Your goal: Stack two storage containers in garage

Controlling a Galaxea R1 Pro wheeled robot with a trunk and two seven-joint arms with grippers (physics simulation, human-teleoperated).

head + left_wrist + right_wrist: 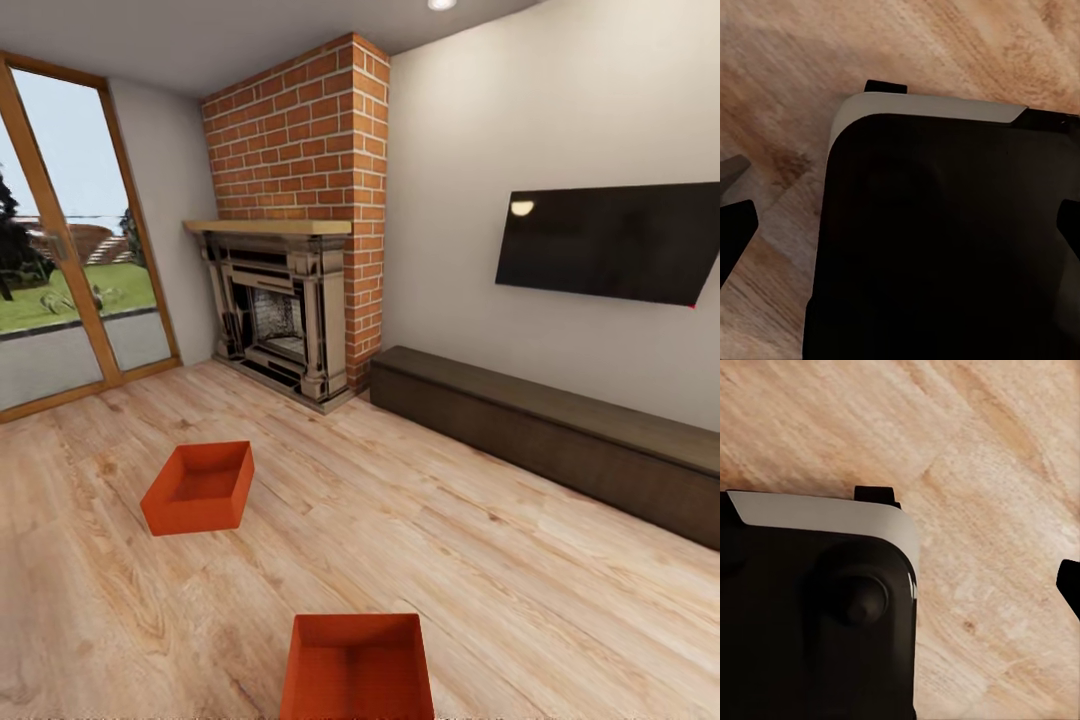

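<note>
Two orange-red open-top storage containers stand on the living room's light wood-plank floor (520, 580). One container (200, 487) lies left of centre, a few steps ahead. The other container (357, 665) sits close in front of me, cut off by the head view's lower edge. Both are empty. My left gripper (900, 232) hangs open above the floor and my dark base (945, 247), with its black fingertips (735, 225) far apart and nothing between them. One fingertip (1069, 585) of my right gripper (900, 589) stands wide at the picture's edge, so that gripper is open and empty too.
A brick fireplace (290, 300) stands at the back. Wood-framed glass doors (60, 250) are at the left. A long low dark cabinet (560, 440) runs along the right wall under a wall-mounted TV (610, 240). Bare plank floor lies between the containers and the cabinet.
</note>
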